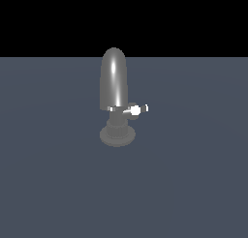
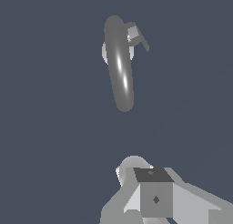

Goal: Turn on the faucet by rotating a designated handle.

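Note:
The faucet (image 1: 114,84) stands upright on the grey floor: a shiny bullet-shaped body over a ribbed neck and round disc base (image 1: 116,136). Its handle (image 1: 136,110), a short bright stub, juts from the neck toward the exterior view's right. From the wrist view I look down on the faucet (image 2: 120,66) with the handle (image 2: 135,36) beside its far end. Grey and white blocky parts of my gripper (image 2: 153,193) show at that picture's edge, well apart from the faucet and touching nothing. Whether the jaws are open or shut cannot be made out. The exterior view does not show the arm.
A flat blue-grey floor (image 1: 193,184) surrounds the faucet on all sides. Above it lies a black background.

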`<act>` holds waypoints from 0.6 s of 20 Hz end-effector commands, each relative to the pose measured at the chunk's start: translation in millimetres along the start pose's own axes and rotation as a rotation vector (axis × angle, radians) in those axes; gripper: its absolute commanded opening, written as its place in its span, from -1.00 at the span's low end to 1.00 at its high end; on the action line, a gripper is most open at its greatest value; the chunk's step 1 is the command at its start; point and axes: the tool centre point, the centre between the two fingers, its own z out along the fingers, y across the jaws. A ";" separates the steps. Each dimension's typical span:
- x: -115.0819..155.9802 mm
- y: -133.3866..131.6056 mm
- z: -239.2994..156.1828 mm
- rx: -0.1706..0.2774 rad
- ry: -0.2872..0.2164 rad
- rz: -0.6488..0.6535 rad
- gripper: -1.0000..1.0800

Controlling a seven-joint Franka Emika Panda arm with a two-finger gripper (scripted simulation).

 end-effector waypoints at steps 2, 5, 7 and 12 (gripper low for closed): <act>15.5 -4.1 0.5 0.021 -0.055 0.048 -1.00; 30.0 -7.2 1.4 0.040 -0.105 0.092 -1.00; 39.8 -8.9 2.4 0.053 -0.139 0.122 -1.00; 64.9 -12.1 6.3 0.086 -0.227 0.198 -1.00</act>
